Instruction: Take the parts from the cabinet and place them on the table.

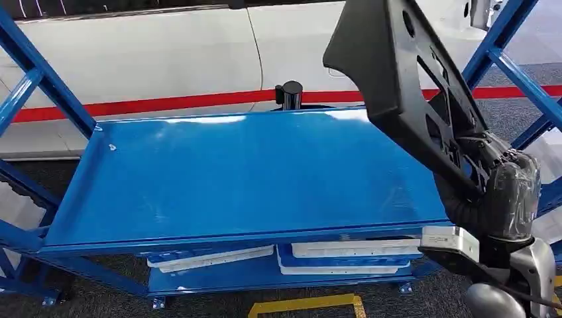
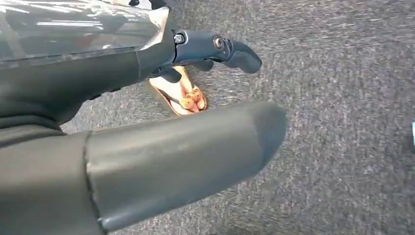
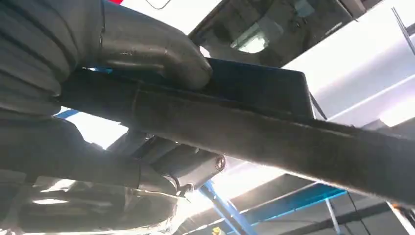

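Observation:
A large flat black plastic part [image 1: 397, 73] with cut-outs is raised above the right side of the blue cabinet's top shelf [image 1: 238, 179]. My right hand [image 1: 504, 192] grips its lower end, and the part slants up and leftwards from it. In the right wrist view the thumb [image 3: 151, 49] presses on the part's dark edge [image 3: 274, 137]. My left hand [image 2: 161, 147] hangs over grey carpet, fingers apart, holding nothing. More white and blue parts [image 1: 344, 255] lie on the cabinet's lower shelf.
Blue diagonal struts [image 1: 40, 86] frame the cabinet on both sides. A white car body stands behind it, beyond a red barrier belt. A yellow floor marking [image 1: 305, 306] lies in front. A person's sandalled foot [image 2: 183, 95] is near my left hand.

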### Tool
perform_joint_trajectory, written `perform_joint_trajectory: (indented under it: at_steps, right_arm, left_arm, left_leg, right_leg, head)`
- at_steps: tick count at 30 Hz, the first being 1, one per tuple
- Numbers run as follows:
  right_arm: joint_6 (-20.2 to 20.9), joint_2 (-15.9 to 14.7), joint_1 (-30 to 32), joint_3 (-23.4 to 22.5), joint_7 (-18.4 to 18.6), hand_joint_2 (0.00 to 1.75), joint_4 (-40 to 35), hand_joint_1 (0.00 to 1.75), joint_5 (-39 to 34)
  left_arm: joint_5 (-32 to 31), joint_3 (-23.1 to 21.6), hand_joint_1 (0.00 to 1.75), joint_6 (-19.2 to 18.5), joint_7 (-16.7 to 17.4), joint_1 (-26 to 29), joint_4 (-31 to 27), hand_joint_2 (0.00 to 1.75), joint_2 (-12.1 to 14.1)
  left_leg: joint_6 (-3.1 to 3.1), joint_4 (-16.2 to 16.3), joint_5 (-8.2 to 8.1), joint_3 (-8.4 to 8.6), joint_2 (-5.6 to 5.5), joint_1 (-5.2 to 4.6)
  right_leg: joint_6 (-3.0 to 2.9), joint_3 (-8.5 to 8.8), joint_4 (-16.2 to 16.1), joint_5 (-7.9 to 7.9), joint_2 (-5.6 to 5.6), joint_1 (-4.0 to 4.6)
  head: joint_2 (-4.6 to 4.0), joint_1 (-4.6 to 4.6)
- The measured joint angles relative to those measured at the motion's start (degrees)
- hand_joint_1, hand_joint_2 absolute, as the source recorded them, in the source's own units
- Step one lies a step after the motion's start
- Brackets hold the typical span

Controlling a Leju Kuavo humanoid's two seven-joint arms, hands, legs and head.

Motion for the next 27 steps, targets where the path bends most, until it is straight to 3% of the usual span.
perform_joint_trajectory:
  at_steps: [1,2,3,5,6,7,10,11,12,13,15,16,17,18,20,21,22,23,25,26,27]
  right_arm:
    - [0.0,0.48,0.47,-0.11,0.0,1.75,-0.5,1.52,0.28]
    - [0.0,0.76,0.75,-0.2,-0.02,1.75,-0.72,1.52,0.46]
    - [0.0,1.09,1.06,-0.33,-0.04,1.75,-0.96,1.52,0.59]
    - [0.07,1.96,1.4,-0.52,-0.3,1.75,-1.22,1.52,1.26]
    - [0.11,2.23,1.54,-0.52,-0.44,1.75,-1.42,1.52,1.55]
    - [0.11,2.47,1.69,-0.55,-0.63,1.75,-1.59,1.52,1.77]
    - [0.77,3.65,1.64,-0.35,-1.01,1.75,-1.62,1.52,2.97]
    - [0.87,3.95,1.64,-0.33,-1.03,1.75,-1.6,1.52,3.25]
    - [0.96,4.13,1.6,-0.33,-1.03,1.75,-1.59,1.52,3.41]
    - [1.14,4.33,1.53,-0.31,-1.03,1.75,-1.59,1.52,3.61]
    - [1.59,4.89,1.32,-0.22,-1.03,1.75,-1.48,1.52,3.86]
    - [1.99,5.14,1.05,-0.15,-1.01,1.75,-1.42,1.52,4.15]
    - [2.6,5.4,0.69,-0.04,-0.9,1.75,-1.24,1.52,4.48]
    - [3.02,5.73,0.23,0.11,-0.76,1.75,-0.98,1.52,4.65]
    - [3.48,6.05,-0.84,0.31,-0.68,1.75,-0.61,1.52,4.63]
    - [3.52,6.14,-1.35,0.39,-0.68,1.75,-0.43,1.52,4.59]
    - [3.65,6.21,-1.94,0.53,-0.77,1.75,-0.28,1.52,4.44]
    - [3.72,6.29,-2.32,0.61,-0.96,1.75,-0.02,1.52,4.26]
    - [4.04,6.62,-2.87,0.81,-1.03,1.75,0.62,1.52,4.2]
    - [4.09,6.91,-3.21,0.98,-1.03,1.75,0.97,1.52,4.2]
    - [4.11,7.39,-3.72,1.2,-1.05,1.75,1.34,1.52,4.2]
  left_arm:
    - [-0.02,0.0,0.0,0.0,0.07,0.01,0.0,0.0,0.0]
    - [-0.04,0.0,0.0,0.0,0.07,0.0,-0.02,0.0,0.0]
    - [-0.04,0.0,0.0,0.0,0.13,-0.06,-0.04,0.0,0.0]
    - [-0.04,0.0,0.0,0.02,0.52,-0.22,-0.11,0.0,0.07]
    - [-0.04,0.0,0.0,0.04,0.7,-0.38,-0.09,0.0,0.04]
    - [-0.02,0.0,0.0,0.04,0.83,-0.51,-0.09,0.0,0.07]
    - [0.37,0.02,0.0,0.39,1.2,-0.49,-0.09,0.0,0.04]
    - [0.39,0.02,0.0,0.46,1.22,-0.44,-0.09,0.0,0.04]
    - [0.39,0.02,0.0,0.48,1.2,-0.45,-0.09,0.0,-0.04]
    - [0.42,0.02,0.0,0.5,1.22,-0.45,-0.09,0.0,-0.04]
    - [0.63,0.04,0.0,0.55,1.25,-0.4,-0.11,0.0,0.04]
    - [0.88,0.04,0.0,0.55,1.27,-0.32,-0.09,0.0,0.04]
    - [1.01,0.04,0.0,0.55,1.27,-0.24,-0.09,0.0,0.02]
    - [1.12,0.04,0.0,0.55,1.27,-0.16,-0.09,0.0,0.02]
    - [1.49,0.07,0.0,0.55,1.33,-0.05,-0.09,0.0,0.0]
    - [1.53,0.07,0.0,0.59,1.44,-0.01,-0.09,0.0,-0.02]
    - [1.53,0.07,0.0,0.99,1.75,0.01,-0.09,0.0,-0.13]
    - [1.53,0.07,0.0,1.51,2.23,0.06,-0.09,0.0,-0.2]
    - [1.82,0.28,0.0,2.08,2.89,0.23,-0.09,0.0,-0.22]
    - [2.25,0.42,0.0,2.47,3.19,0.27,-0.09,0.0,-0.31]
    - [2.38,0.59,0.0,2.8,3.5,0.34,-0.09,0.0,-0.37]
  left_leg:
    - [-0.32,3.42,-1.07,-0.96,0.01,0.25]
    - [-0.46,3.62,-0.71,-0.63,0.02,0.44]
    - [-0.61,1.07,1.11,1.27,0.05,0.72]
    - [-0.78,-9.55,5.38,8.11,0.06,1.17]
    - [-0.83,-14.19,5.46,11.1,-0.02,1.34]
    - [-0.32,-15.02,5.52,11.58,-0.37,0.79]
    - [1.02,-14.77,6.1,10.33,-0.47,0.2]
    - [2.01,-15.26,6.84,9.64,-0.32,0.4]
    - [2.65,-15.3,7.34,9.35,-0.04,0.42]
    - [3.17,-15.31,7.67,8.77,-0.03,0.34]
    - [3.64,-15.27,8.62,7.4,0.12,0.06]
    - [3.72,-15.23,9.1,6.76,0.24,-0.14]
    - [3.75,-15.22,9.52,6.17,0.32,-0.36]
    - [3.75,-15.16,9.95,6.01,0.37,-0.53]
    - [3.61,-15.11,10.59,5.45,0.3,-0.82]
    - [3.54,-15.1,10.82,5.37,0.29,-0.82]
    - [3.24,-14.99,11.07,5.07,0.26,-1.25]
    - [2.9,-14.99,11.49,4.88,0.31,-1.23]
    - [2.48,-14.98,12.07,4.78,0.3,-1.17]
    - [2.18,-14.9,12.25,4.71,0.23,-1.33]
    - [1.77,-14.0,10.97,4.12,-0.09,-1.01]
  right_leg:
    - [0.13,-0.47,0.01,0.35,0.02,-0.01]
    - [0.21,-0.78,0.02,0.64,0.01,-0.06]
    - [0.56,-1.16,0.06,0.93,0.04,-0.17]
    - [1.1,-1.55,0.12,1.47,0.13,-0.4]
    - [1.45,-1.64,0.21,1.71,0.13,-0.29]
    - [1.92,-1.99,0.3,2.02,0.16,0.05]
    - [3.53,-2.05,-0.2,3.14,0.14,-0.11]
    - [3.91,-2.44,-0.17,3.24,0.16,-0.1]
    - [3.68,-3.34,0.96,1.85,0.07,-0.14]
    - [3.04,-4.41,3.73,-0.69,0.08,-0.05]
    - [2.24,-7.78,13.48,-6.19,0.13,0.04]
    - [2.36,-8.8,17.38,-7.62,0.14,0.1]
    - [2.77,-8.64,19.05,-7.7,0.13,0.14]
    - [3.24,-6.87,17.55,-6.68,0.15,0.19]
    - [3.63,-0.19,8.06,-3.69,0.13,0.46]
    - [3.17,3.45,2.49,-2.95,0.14,0.81]
    - [2.39,6.08,-1.22,-3.72,0.08,1.23]
    - [2.48,6.02,-1.65,-3.65,0.2,1.47]
    - [2.08,5.5,-1.53,-3.36,0.21,1.66]
    - [1.53,4.8,-1.84,-2.91,0.17,1.16]
    - [1.12,5.15,-1.99,-2.46,-0.08,0.07]
  head:
    - [0.0,0.02]
    - [0.0,0.02]
    - [0.0,0.0]
    - [0.0,0.02]
    - [0.0,0.0]
    - [0.0,0.02]
    - [0.0,0.26]
    - [0.0,0.17]
    - [0.0,0.26]
    - [0.0,0.33]
    - [0.0,0.37]
    - [0.0,0.37]
    - [0.0,0.35]
    - [0.0,0.37]
    - [0.0,0.37]
    - [0.0,0.39]
    - [0.0,0.35]
    - [0.0,0.22]
    - [0.0,0.35]
    - [0.0,0.28]
    - [0.0,0.35]
